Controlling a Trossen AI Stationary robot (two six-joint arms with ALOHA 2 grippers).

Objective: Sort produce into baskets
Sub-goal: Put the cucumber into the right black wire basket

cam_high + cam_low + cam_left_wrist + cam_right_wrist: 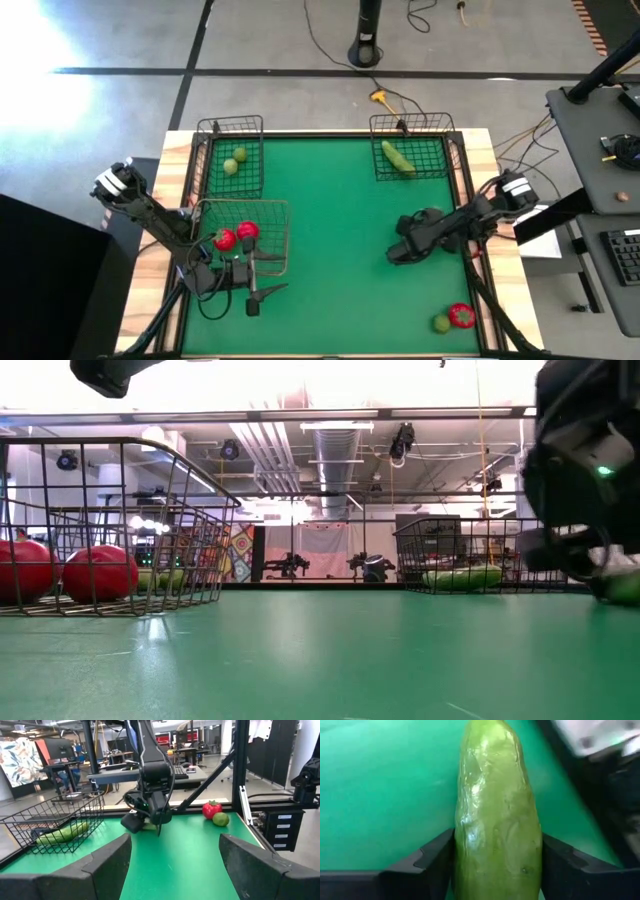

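Cucumber (497, 815), glossy green with a dimpled, slightly wrinkled skin, sits lengthwise between the right gripper (398, 254) fingers, which press both its flanks; judged a firm side grasp, low over the green mat (340, 230) right of centre, ready for lifting. Left gripper (252, 290) waits open and empty at the near left, beside the grey-wire basket (268, 205) holding two red tomatoes (235, 236). One tomato (461, 315) and one yellow-green piece (441, 323) remain unsorted, touching, at the near right corner. Farther back, the right dark basket (412, 122) already holds one cucumber (397, 157), the likely destination. Far left dark basket (231, 125) holds two yellow-green pieces (235, 160).
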